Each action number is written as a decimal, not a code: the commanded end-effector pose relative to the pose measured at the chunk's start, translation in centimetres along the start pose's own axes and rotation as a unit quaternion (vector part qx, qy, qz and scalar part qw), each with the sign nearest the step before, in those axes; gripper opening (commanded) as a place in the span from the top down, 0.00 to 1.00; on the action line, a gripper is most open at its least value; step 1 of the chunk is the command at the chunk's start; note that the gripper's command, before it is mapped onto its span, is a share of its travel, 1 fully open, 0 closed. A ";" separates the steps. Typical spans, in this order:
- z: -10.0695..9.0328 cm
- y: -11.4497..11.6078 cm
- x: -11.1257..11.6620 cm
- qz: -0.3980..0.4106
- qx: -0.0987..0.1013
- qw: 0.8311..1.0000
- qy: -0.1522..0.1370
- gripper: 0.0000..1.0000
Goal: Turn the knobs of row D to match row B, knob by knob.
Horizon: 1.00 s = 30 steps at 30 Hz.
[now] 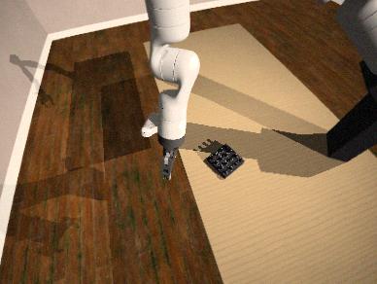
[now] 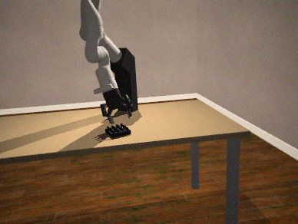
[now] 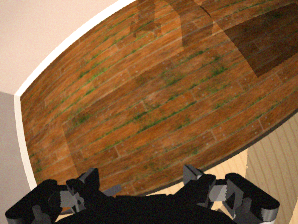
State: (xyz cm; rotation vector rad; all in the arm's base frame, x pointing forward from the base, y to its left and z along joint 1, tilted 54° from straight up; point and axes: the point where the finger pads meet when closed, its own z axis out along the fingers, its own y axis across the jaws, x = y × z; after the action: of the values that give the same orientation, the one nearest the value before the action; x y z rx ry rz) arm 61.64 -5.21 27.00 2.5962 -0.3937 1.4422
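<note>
gripper [image 2: 117,110] hung higher than the knob box [image 2: 117,131] and out to its table-edge side, fingers spread wide and holding nothing, probably poised to descend on a row d knob; the box stood near the worktop [image 2: 184,119] edge.

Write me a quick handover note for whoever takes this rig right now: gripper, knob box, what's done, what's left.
Gripper: open, holding nothing, hanging higher than the knob box and out to its table-edge side, not touching it.
Knob box: standing flat on the table, close to the table's edge. In the top view the gripper shows beside the box, over that edge.
Wrist view: mostly floor and a strip of table; the box is not in it.
Done: nothing that shows; no knob is being gripped. Knob lines and marks are too small to read.
Left: line up over row D, turn D1 to D4 to match B1 to B4, leave all other knobs alone.
</note>
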 end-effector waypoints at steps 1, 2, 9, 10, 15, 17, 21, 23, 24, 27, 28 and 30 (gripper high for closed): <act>0.0 -0.1 -0.1 -0.001 0.000 1.000 0.000 0.00; 0.0 -0.1 -0.1 -0.001 0.000 1.000 0.000 0.00; 0.3 -0.1 -1.1 0.017 -0.004 1.000 -0.004 0.00; 0.3 -0.1 -1.1 0.017 -0.004 1.000 -0.004 0.00; 0.6 -0.2 -2.2 0.035 -0.009 0.999 -0.007 0.00; 0.6 -0.2 -2.2 0.035 -0.009 0.999 -0.007 0.00; 0.6 -0.2 -2.2 0.035 -0.009 0.999 -0.007 0.00; 0.8 -0.2 -3.2 0.052 -0.014 0.998 -0.010 0.00; 0.8 -0.2 -3.2 0.052 -0.014 0.998 -0.010 0.00; 0.8 -0.2 -3.2 0.052 -0.014 0.998 -0.010 0.00; 0.8 -0.2 -3.2 0.052 -0.014 0.998 -0.010 0.00; 0.9 -0.1 -3.7 0.059 -0.016 0.998 -0.011 0.00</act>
State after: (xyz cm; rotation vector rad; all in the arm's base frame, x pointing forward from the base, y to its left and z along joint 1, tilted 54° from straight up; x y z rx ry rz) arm 60.70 -4.81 23.82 2.6051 -0.5694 1.4357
